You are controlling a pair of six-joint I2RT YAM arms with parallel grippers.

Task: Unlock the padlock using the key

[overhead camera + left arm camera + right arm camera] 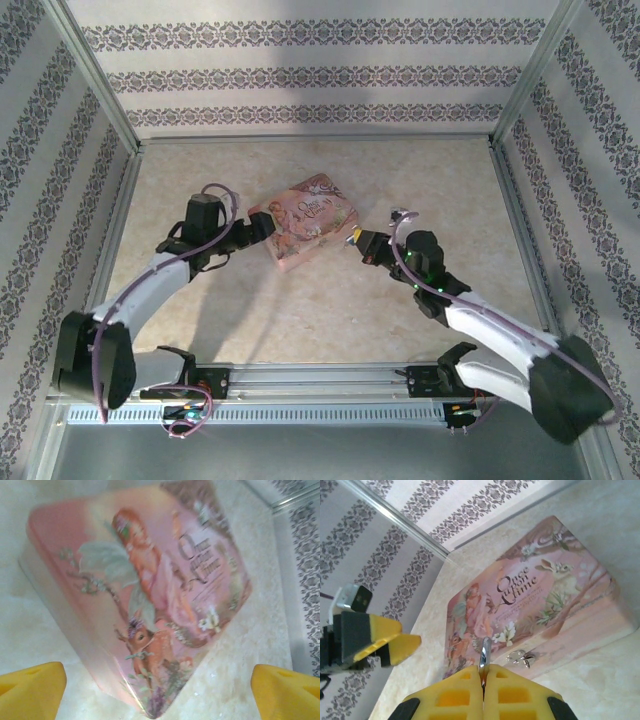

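Observation:
The key, a thin silvery sliver, sticks out between the closed yellow fingers of my right gripper. That gripper hovers just off the right corner of the pink illustrated box, pointing at its side wall. My left gripper stands open at the box's left corner, its yellow fingers spread wide either side of that corner with nothing between them. The left gripper's fingers also show at the left of the right wrist view. The padlock is out of view.
A small silvery clasp sits on the box's side wall facing my right gripper. Patterned walls with metal rails close in the beige tabletop on three sides. A rail with both arm bases runs along the near edge.

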